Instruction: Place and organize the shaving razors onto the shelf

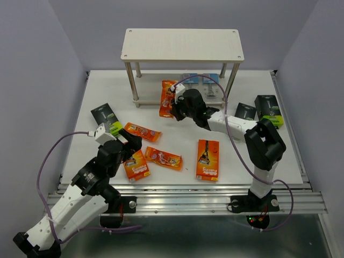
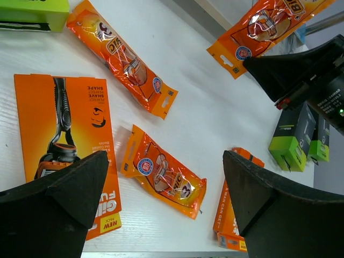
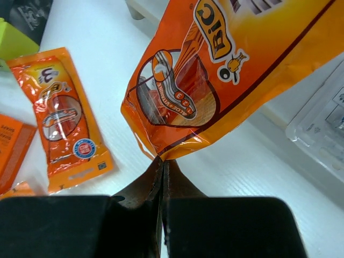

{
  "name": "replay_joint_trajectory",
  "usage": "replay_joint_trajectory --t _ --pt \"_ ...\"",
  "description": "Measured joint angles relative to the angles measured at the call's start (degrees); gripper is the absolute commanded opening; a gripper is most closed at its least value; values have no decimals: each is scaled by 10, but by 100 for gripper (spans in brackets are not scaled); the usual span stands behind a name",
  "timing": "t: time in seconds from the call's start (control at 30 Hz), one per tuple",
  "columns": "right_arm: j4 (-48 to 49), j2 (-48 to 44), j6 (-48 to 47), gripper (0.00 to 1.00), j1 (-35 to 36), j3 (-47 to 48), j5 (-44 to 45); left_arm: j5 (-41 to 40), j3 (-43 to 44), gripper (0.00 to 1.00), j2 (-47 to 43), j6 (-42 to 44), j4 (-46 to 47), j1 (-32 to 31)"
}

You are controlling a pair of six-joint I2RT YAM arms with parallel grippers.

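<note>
Top external: your right tool [image 1: 174,109] is pinched shut on the end of an orange foil packet [image 1: 167,95], holding it up just in front of the shelf [image 1: 181,44], nr its left legs; it's on neither board. Blister packs [image 1: 201,80] lie under the top board. Two black-and-lime boxes [image 1: 258,110] stand on the table [image 1: 242,156] right of that arm, and a third box [image 1: 106,117] is far left. Your left tool [image 1: 130,147] hangs wide open, nothing in it, above a flat orange box [image 1: 137,167]. Two loose foil packets [image 1: 142,131] lie just beside it. A second orange box [image 1: 208,159] lies centre-front.

Left wrist: both fingers [image 2: 64,199] are spread to the frame's edges, w/ an empty gap btw them. One loose packet [image 2: 164,174] lies below the gap. The flat orange box, razor pic up, runs under the left finger. Top right, the other arm's dark tool has the orange foil packet, w/ black-and-lime boxes past it.

Right wrist: fingers [image 3: 141,188] are closed tight together, w/ the orange foil packet's bottom edge nipped at their tips — the pack fans up and away, BIC print facing you. A loose packet lies flat on the table at left. At the right edge a blister pack rests on a pale board — apparently the shelf's lower one.
</note>
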Motion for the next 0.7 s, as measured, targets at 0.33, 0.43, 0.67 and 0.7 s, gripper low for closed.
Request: replay_joint_trajectory --t 0.33,0.43,0.67,0.7 --pt "-17 68 -19 1 -27 72 -1 -13 3 99 6 -2 -3 0" --pt "-21 83 -21 1 -31 88 2 -15 3 99 8 -4 -3 0" --pt "-25 104 -27 1 -36 110 19 -19 3 99 12 -7 -3 0" --pt "-25 108 -28 1 -36 115 23 -20 3 99 13 -7 -3 0"
